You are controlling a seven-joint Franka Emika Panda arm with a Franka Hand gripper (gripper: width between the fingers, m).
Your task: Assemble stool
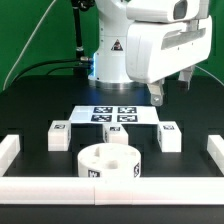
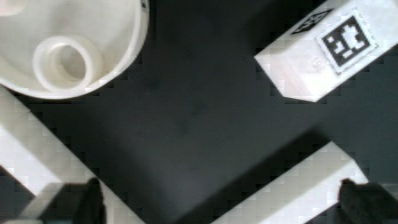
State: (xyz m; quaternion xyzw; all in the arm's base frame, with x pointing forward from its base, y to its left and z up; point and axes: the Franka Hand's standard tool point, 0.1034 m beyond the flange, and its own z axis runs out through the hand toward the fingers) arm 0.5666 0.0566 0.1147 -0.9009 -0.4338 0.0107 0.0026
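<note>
Your gripper [image 1: 171, 90] hangs beside the seat [image 1: 108, 163], off toward the exterior view's right, jaws wide apart and empty. Just behind the seat you have three legs in a row: first leg [image 1: 60, 135], middle leg [image 1: 120, 133], third leg [image 1: 168, 136].

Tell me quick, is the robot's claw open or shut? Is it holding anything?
Gripper: open, fingers wide apart, holding nothing.
</note>
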